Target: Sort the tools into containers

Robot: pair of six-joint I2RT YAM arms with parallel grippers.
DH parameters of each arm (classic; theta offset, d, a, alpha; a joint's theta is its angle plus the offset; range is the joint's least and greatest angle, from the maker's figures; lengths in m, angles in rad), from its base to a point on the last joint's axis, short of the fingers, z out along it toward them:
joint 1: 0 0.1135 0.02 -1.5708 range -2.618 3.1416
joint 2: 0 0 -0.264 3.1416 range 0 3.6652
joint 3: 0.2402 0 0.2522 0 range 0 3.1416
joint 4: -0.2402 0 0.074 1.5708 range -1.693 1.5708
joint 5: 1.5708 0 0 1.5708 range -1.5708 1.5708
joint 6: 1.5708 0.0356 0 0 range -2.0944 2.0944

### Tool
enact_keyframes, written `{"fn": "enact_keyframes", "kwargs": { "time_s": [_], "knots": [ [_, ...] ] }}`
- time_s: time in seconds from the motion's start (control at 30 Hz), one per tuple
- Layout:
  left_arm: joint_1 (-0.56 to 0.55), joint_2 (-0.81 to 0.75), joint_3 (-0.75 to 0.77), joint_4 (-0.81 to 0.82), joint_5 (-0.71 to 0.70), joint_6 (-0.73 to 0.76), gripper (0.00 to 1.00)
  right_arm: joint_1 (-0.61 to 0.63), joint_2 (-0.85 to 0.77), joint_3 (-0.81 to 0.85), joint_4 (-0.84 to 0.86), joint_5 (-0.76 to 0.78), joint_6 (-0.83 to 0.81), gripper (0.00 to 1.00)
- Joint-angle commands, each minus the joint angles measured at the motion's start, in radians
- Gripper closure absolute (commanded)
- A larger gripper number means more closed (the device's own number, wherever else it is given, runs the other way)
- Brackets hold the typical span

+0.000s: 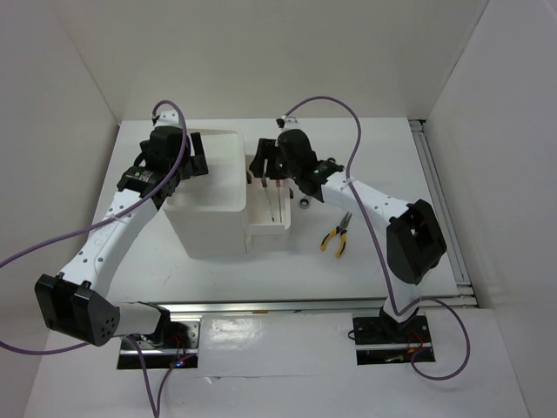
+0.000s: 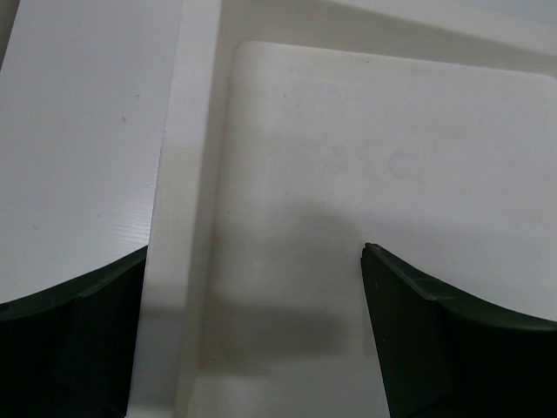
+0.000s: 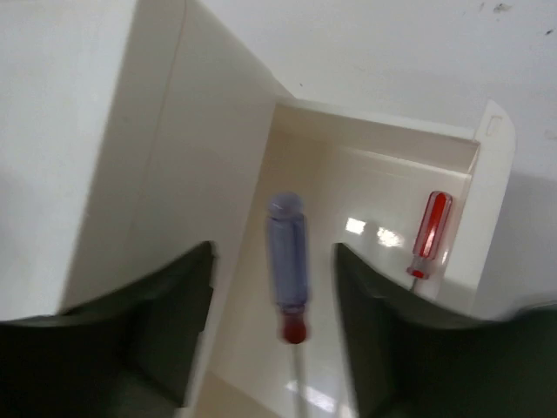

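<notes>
Now | my right jaws open, flanking the thin purple-handled screwdriver (image 3: 285, 261) over the white plastic drawer (image 3: 374, 144), red-handled screwdriver (image 3: 431, 226) inside | yellow-handled pliers (image 1: 337, 233) unsorted on the white bench (image 1: 365, 261) | my left jaws open, empty, above the recessed top tray (image 2: 392, 157).

A drawer (image 1: 267, 229) juts from the right side of the box (image 1: 209, 233), with two thin screwdrivers (image 1: 275, 205) inside it; the pliers (image 1: 338, 233) lie on the table (image 1: 287, 272) further right of the box.

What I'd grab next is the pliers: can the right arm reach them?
Probably yes: the pliers lie uncovered on the table beside the right arm, nothing between them and its end effector.
</notes>
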Motion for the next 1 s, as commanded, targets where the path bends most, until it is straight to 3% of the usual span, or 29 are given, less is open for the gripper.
{"fn": "enact_keyframes", "kwargs": {
  "time_s": [0.0, 0.03, 0.13, 0.2, 0.23, 0.27, 0.3, 0.4, 0.53, 0.63, 0.97],
  "knots": [
    [-0.025, 0.037, -0.047, -0.104, 0.132, 0.017, 0.00, 0.010, -0.017, 0.097, 0.006, 0.056, -0.026, 0.22],
    [-0.025, 0.037, -0.047, -0.104, 0.132, 0.017, 0.00, 0.010, -0.017, 0.097, -0.008, 0.056, -0.036, 0.17],
    [-0.025, 0.037, -0.047, -0.104, 0.132, 0.017, 0.00, -0.012, -0.082, 0.097, -0.008, 0.105, -0.070, 0.16],
    [-0.025, 0.037, -0.047, -0.104, 0.132, 0.017, 0.00, -0.050, -0.112, 0.086, -0.040, 0.194, -0.138, 0.24],
    [-0.025, 0.037, -0.047, -0.104, 0.132, 0.017, 0.00, -0.064, -0.112, 0.086, -0.102, 0.235, -0.165, 0.34],
    [-0.025, 0.037, -0.047, -0.104, 0.132, 0.017, 0.00, -0.099, -0.103, 0.095, -0.152, 0.316, -0.187, 0.53],
    [-0.025, 0.037, -0.047, -0.104, 0.132, 0.017, 0.00, -0.117, -0.092, 0.096, -0.196, 0.340, -0.196, 1.00],
    [-0.025, 0.037, -0.057, -0.104, 0.132, 0.017, 0.00, -0.137, -0.093, -0.022, -0.241, 0.386, -0.222, 1.00],
    [-0.025, 0.037, -0.057, -0.104, 0.132, 0.017, 0.00, -0.137, -0.137, -0.199, -0.109, 0.276, -0.222, 1.00],
    [-0.025, 0.037, -0.057, -0.104, 0.142, 0.017, 0.00, -0.116, -0.103, -0.173, -0.109, 0.184, -0.192, 1.00],
    [-0.025, 0.037, -0.057, -0.104, 0.152, 0.017, 0.00, 0.039, 0.024, -0.043, -0.048, 0.130, -0.057, 1.00]
  ]
}}
